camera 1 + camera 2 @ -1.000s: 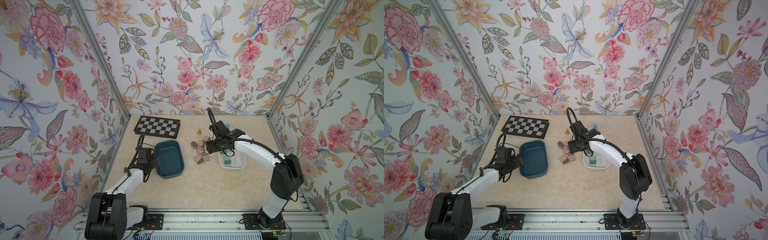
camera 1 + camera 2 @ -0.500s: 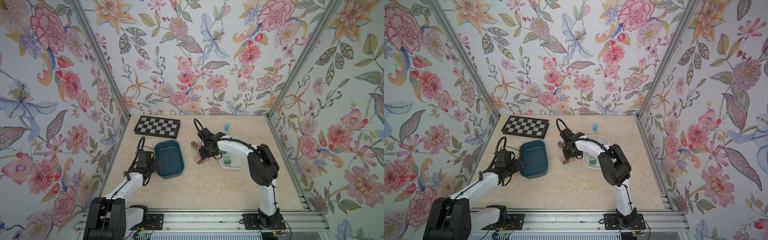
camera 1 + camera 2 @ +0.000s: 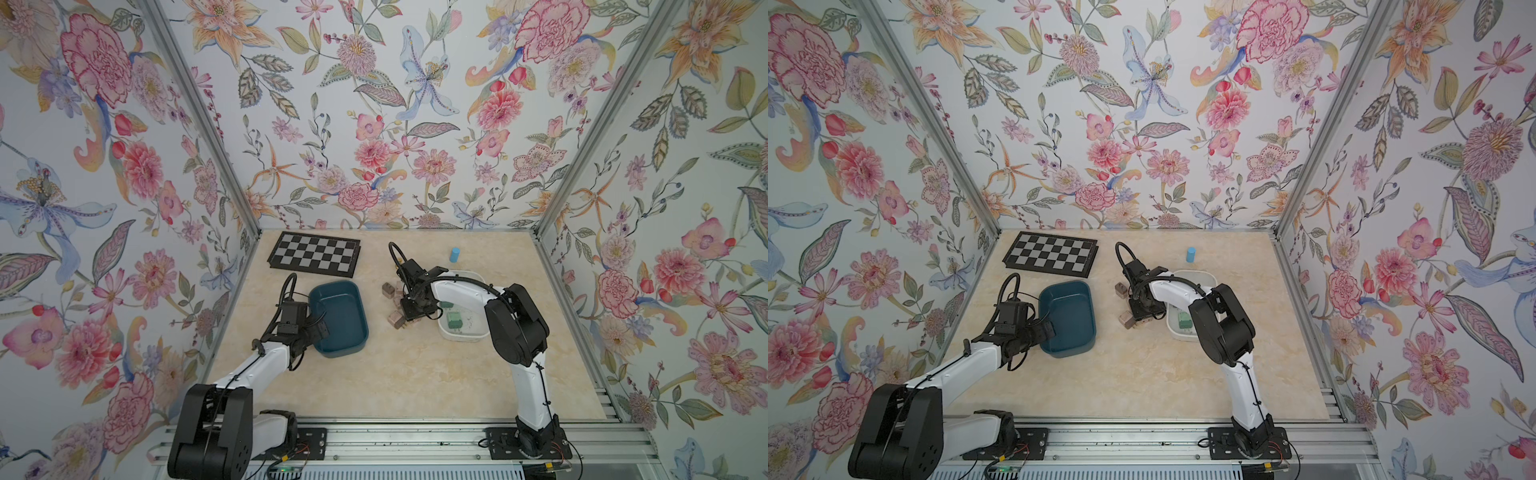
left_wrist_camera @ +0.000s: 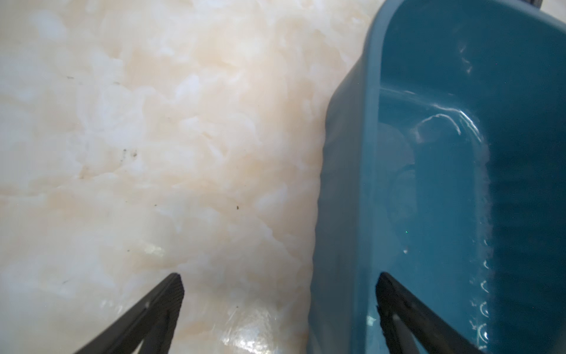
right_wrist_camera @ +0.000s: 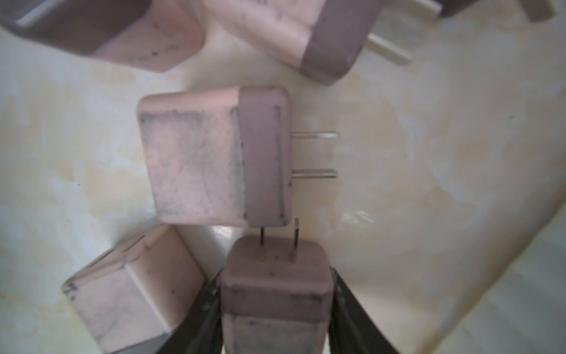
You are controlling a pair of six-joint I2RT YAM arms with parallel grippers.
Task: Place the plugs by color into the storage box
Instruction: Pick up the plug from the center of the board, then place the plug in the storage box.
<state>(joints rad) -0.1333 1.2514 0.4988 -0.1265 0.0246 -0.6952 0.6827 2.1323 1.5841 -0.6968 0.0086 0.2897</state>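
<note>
My left arm stretches low and forward, left gripper (image 4: 278, 282) spread wide astride the teal bin's (image 3: 338, 316) near-left rim. Farther, my right arm doubles back leftward. The right gripper (image 5: 275, 275) pinches a pink plug (image 5: 275, 294) just left of the white box (image 3: 463, 336), prongs and long axis pointing past my fingertips.

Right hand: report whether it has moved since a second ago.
Yes. In a top view the right hand has shifted from the white box's corner toward the blue box, and now grips a pink plug in the pile.
</note>
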